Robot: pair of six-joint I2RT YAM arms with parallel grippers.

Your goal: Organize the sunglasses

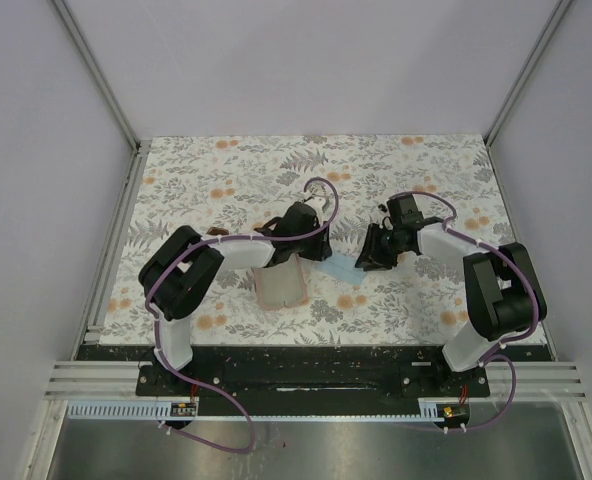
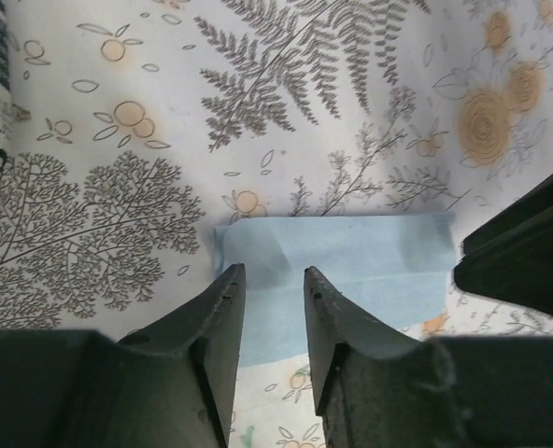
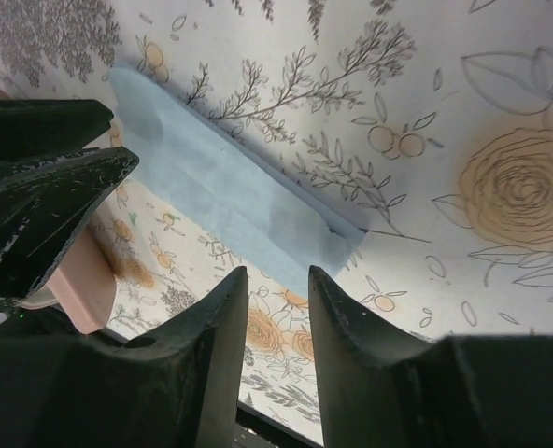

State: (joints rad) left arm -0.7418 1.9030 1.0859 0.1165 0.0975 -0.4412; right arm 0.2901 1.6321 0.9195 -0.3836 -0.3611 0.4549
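2 black left jaws gape above a creased, pale-blue rectangular cloth (image 2: 351, 261).

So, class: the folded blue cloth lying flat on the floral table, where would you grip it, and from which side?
Probably the short end nearest the right gripper. The blue cloth lies thin and flat, so only an edge offers purchase; that end lies just ahead of the parted jaws. Come in low from that side, pinching the folded layers.

I saw the left black two-finger gripper (image 2: 272, 275) tilted downward, jaws narrowly parted; the right black two-finger gripper (image 3: 276, 275) faced it closely, jaws likewise parted.
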